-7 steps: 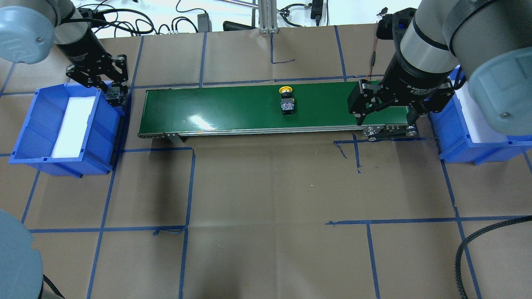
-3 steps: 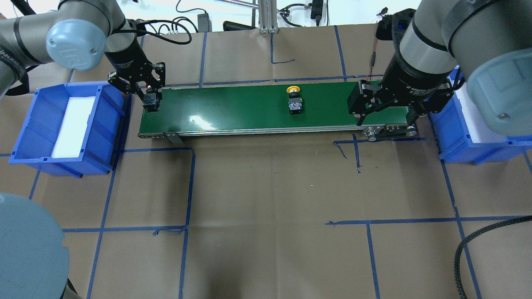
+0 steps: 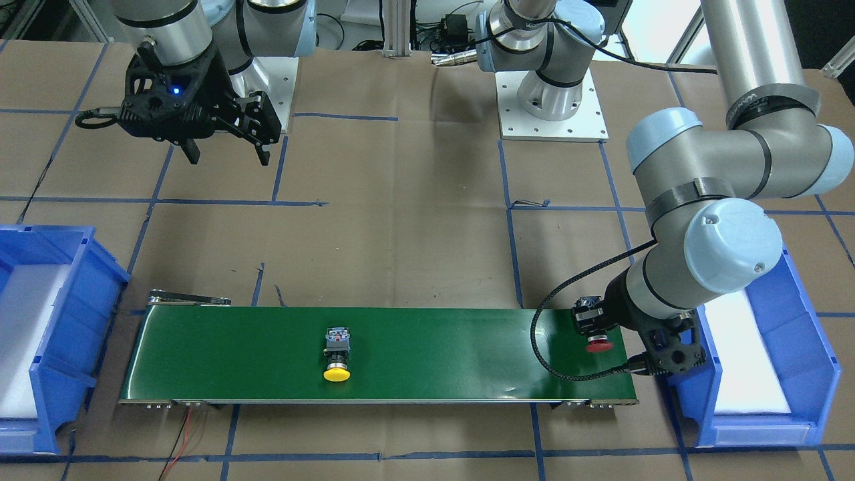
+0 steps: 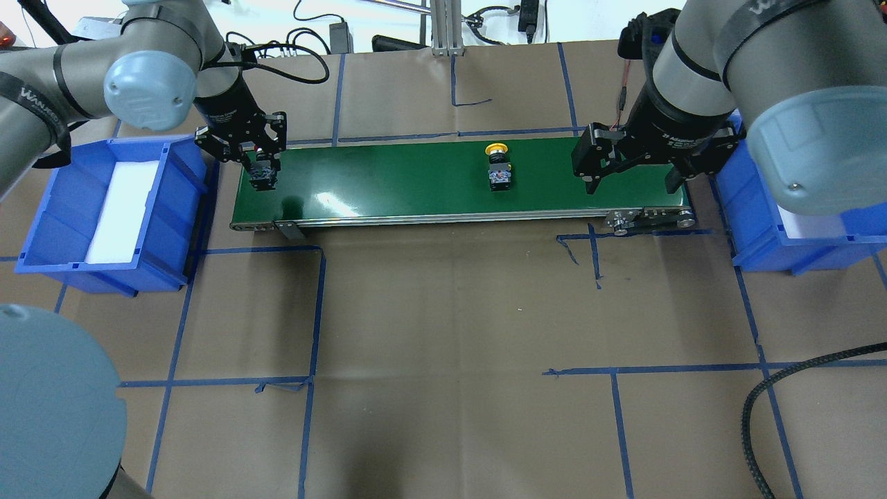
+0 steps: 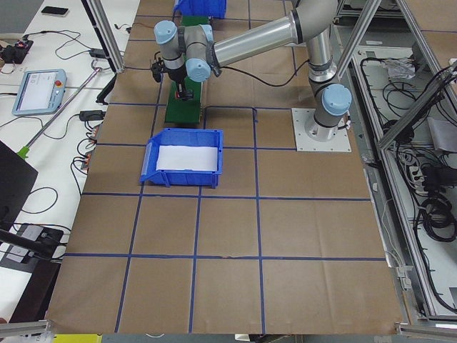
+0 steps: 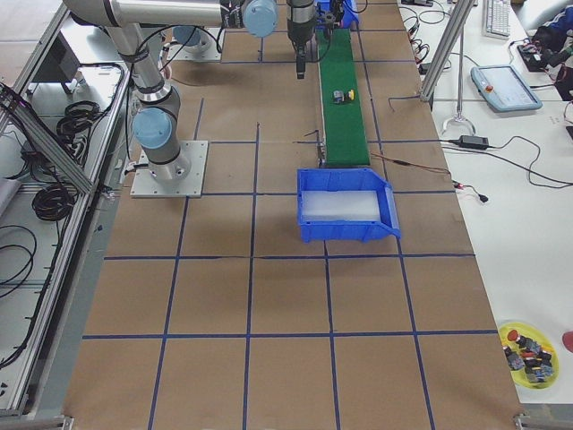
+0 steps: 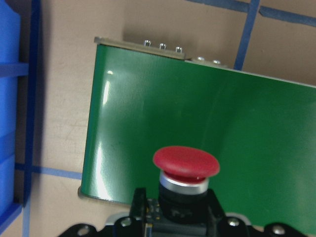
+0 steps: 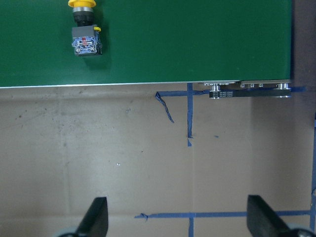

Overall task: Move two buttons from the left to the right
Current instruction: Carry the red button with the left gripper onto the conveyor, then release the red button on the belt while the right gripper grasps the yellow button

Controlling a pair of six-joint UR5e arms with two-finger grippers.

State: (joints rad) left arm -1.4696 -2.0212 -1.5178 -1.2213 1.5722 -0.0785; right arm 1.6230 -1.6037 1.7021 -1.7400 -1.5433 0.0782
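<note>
The red button (image 7: 186,163) is held by its black body in my left gripper (image 4: 262,173), which is shut on it just over the left end of the green conveyor belt (image 4: 402,180). In the front-facing view the red button (image 3: 599,345) shows at the belt's right end. The yellow button (image 4: 498,166) lies on its side past the middle of the belt, also seen as the yellow button (image 3: 337,357) and the yellow button (image 8: 84,29). My right gripper (image 4: 634,181) hangs open and empty high over the table just in front of the belt's right part.
A blue bin (image 4: 41,208) with a white foam liner stands left of the belt, and a second blue bin (image 4: 755,242) stands right of it. A black braided cable (image 4: 762,395) loops over the table's front right. Blue tape lines cross the brown paper.
My left gripper has carried the red button from the left bin's edge to over the belt's left end. The yellow button has travelled right along the belt. The right arm shifted slightly.
</note>
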